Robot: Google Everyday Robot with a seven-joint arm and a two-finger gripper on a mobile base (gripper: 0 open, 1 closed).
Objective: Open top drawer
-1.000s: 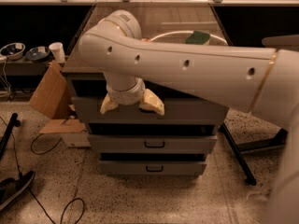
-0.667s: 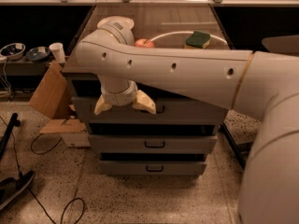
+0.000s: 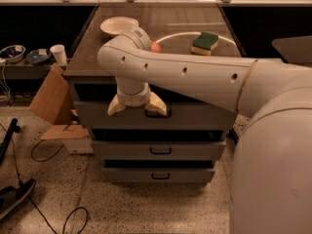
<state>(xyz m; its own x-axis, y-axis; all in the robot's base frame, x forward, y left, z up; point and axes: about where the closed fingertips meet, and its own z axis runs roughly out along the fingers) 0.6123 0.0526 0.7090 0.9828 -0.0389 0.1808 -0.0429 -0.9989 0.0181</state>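
Where the speckled floor runs out at the far left, a black cable (image 3: 46,152) loops across it. Above it, a low shelf carries two small bowls (image 3: 12,52) and a white cup (image 3: 58,54). A piece of cardboard (image 3: 51,99) leans against the left side of the cabinet (image 3: 87,62).

On the cabinet's top, a pale bowl (image 3: 118,26) sits towards the back left. A small pink thing (image 3: 155,46) shows just beside the arm, partly hidden by it. A green-and-yellow sponge (image 3: 204,42) lies further right.

The gripper (image 3: 136,108) hangs down over the cabinet's front edge, against the upper part of the top drawer (image 3: 204,116). Its two cream fingers (image 3: 116,107) are spread wide and grip nothing. The right one lies at the upper left of the drawer's small dark handle (image 3: 158,114), though contact cannot be made out. The top drawer is the uppermost of three grey fronts, just under the tabletop, and it looks to stand forward of the two narrower drawers (image 3: 158,150) below, with a dark gap above it.

The white arm (image 3: 195,74) stretches from the gripper rightwards across the cabinet to the robot's body (image 3: 273,169), which fills the lower right.
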